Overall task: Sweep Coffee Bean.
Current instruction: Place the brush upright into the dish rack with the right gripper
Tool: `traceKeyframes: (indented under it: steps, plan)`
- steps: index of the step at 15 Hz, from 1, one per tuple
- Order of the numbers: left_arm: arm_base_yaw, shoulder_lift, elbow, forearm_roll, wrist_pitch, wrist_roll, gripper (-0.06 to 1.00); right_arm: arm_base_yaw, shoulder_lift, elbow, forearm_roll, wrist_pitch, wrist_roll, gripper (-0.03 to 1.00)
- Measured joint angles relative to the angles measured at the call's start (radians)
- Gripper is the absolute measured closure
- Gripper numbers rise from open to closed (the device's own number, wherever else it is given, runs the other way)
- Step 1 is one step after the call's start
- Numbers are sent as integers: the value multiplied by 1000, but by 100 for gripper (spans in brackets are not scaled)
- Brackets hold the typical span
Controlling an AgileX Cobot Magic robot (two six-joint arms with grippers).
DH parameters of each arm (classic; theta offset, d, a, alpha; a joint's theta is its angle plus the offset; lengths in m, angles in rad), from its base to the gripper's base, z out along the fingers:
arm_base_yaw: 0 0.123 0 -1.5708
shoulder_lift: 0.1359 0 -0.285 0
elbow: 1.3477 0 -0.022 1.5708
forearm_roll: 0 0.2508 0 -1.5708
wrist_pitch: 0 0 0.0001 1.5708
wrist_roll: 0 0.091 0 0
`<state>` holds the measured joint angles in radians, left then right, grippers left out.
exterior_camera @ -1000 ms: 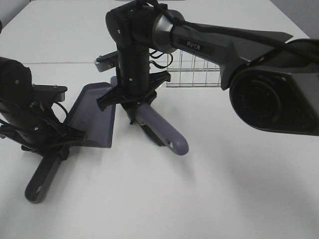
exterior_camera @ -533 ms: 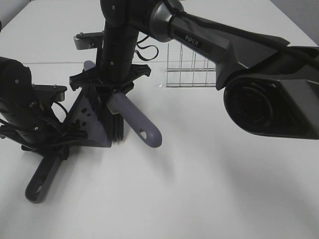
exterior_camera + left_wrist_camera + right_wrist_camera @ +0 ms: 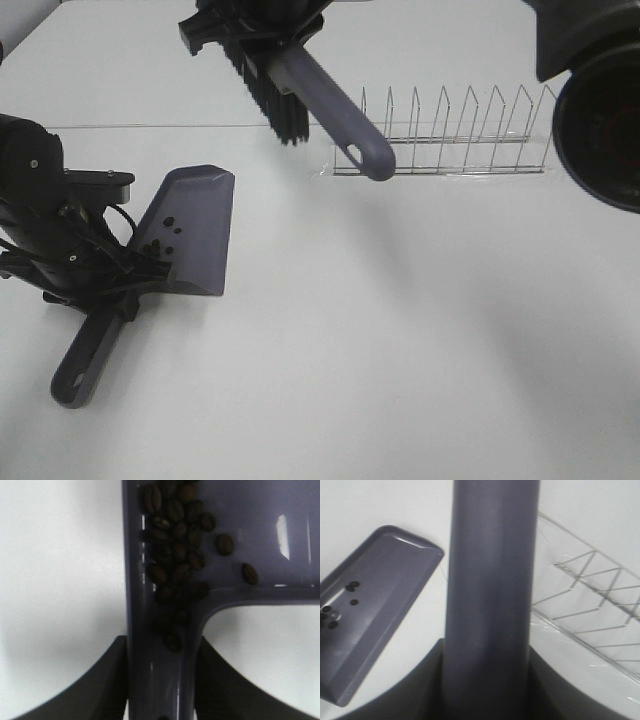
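The coffee beans (image 3: 175, 540) lie in a cluster inside the grey-purple dustpan (image 3: 195, 230), near where its handle joins; they show as dark specks in the high view (image 3: 165, 232) and the right wrist view (image 3: 335, 611). My left gripper (image 3: 108, 290) is shut on the dustpan handle (image 3: 160, 680) and holds the pan on the table. My right gripper (image 3: 255, 25) is shut on the grey brush handle (image 3: 335, 105) and holds it in the air, behind and above the pan. The black bristles (image 3: 275, 95) point down, clear of the table.
A wire dish rack (image 3: 450, 135) stands on the white table at the back, right of the brush; it also shows in the right wrist view (image 3: 590, 605). The right arm's large body (image 3: 600, 110) fills the upper right corner.
The right arm has lifted the brush up and back, off the dustpan. The beans now show lying in the pan. The left arm and the pan have not moved.
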<state>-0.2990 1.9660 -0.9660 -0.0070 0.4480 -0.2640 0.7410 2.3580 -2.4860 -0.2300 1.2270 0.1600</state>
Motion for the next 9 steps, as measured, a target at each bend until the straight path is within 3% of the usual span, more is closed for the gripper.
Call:
traceKeyframes:
  steps: [2,6,9]
  plan:
    - [0,0,0,0,2,0,59,-17,-59,82,-66,-1,0,62]
    - [0,0,0,0,3,2,59,-100,-241,357,-68,-2,27,62]
    - [0,0,0,0,3,2,59,-214,-392,604,-56,-3,82,62]
